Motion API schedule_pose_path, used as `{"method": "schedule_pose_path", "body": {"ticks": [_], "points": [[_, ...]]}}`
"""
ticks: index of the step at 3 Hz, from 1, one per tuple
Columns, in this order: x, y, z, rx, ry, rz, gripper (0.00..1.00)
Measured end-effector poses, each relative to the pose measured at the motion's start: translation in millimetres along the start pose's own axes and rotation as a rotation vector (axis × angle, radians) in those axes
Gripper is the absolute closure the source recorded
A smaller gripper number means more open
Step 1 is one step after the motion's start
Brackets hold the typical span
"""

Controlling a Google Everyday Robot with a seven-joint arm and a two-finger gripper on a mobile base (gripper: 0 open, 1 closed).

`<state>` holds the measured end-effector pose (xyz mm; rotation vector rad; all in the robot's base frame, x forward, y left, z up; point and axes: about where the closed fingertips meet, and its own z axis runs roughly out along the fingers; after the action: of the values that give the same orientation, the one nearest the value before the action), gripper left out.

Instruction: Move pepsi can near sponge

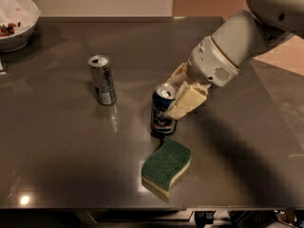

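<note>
The pepsi can is dark navy with a silver top and stands upright on the dark table, just behind the sponge. The sponge is wavy, with a dark green top over a pale yellow base, and lies near the front edge. My gripper comes in from the right on a white arm, and its cream fingers are closed around the upper part of the pepsi can. A small gap shows between can and sponge.
A taller silver-grey can stands upright to the left of the pepsi can. A white bowl with dark bits sits at the back left corner. The table's front edge runs just below the sponge.
</note>
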<state>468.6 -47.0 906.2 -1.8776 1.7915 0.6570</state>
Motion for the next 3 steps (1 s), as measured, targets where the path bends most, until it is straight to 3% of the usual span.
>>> {"method": "schedule_pose_path", "body": {"ticks": [1, 2, 3], "points": [[1.5, 0.0, 10.0, -0.006, 0.029, -0.014, 1.00], [0.0, 1.3, 12.8, 0.001, 0.049, -0.034, 0.82], [-2.4, 3.8, 8.5, 0.001, 0.049, -0.048, 0.58]]}}
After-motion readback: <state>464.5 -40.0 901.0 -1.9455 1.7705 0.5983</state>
